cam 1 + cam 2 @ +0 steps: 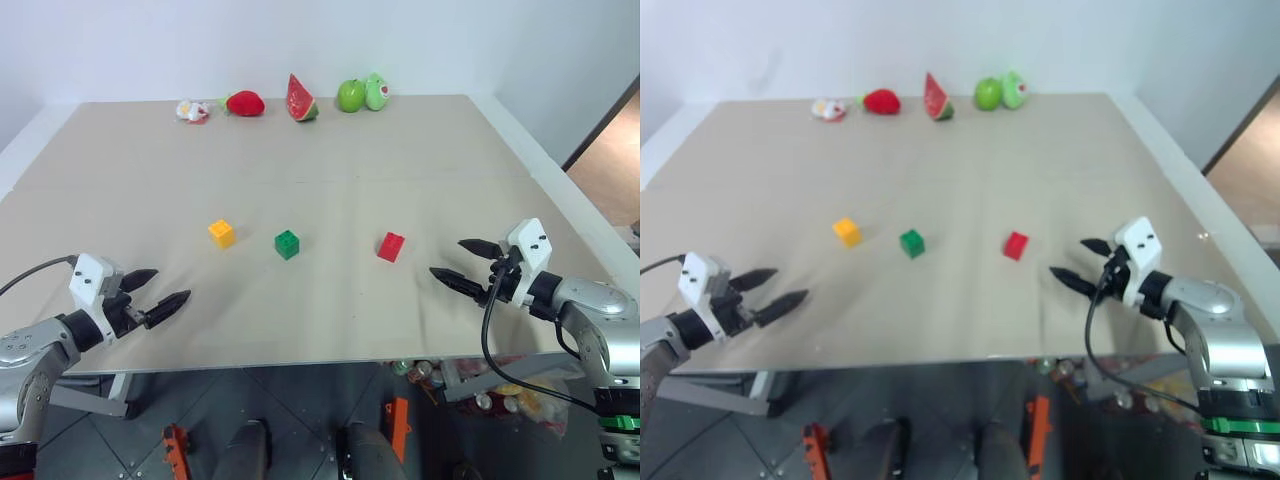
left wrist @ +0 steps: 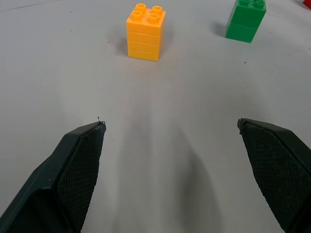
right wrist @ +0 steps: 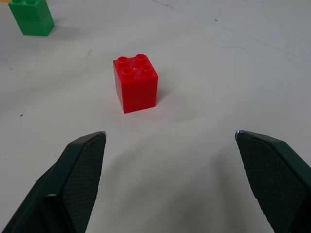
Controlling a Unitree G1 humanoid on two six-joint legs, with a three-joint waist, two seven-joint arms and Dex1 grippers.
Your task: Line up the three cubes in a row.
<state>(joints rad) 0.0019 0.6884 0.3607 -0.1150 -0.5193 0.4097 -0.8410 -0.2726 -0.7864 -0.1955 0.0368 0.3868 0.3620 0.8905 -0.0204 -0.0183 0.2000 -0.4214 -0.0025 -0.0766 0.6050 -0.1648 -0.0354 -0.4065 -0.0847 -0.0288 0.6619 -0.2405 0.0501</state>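
Left eye view: small yellow-orange studded plastic cube (image 1: 221,233), green studded plastic cube (image 1: 287,244), red studded plastic cube (image 1: 391,246) spaced across middle of flat beige tabletop (image 1: 330,150); toy fruits along far edge; white wall behind.

Left wrist view: left gripper (image 2: 170,128) released, empty, short of yellow-orange cube.

Right wrist view: right gripper (image 3: 170,135) released, empty, facing red cube. Likely light, rigid, smooth-sided; best pinched across flat opposite sides.
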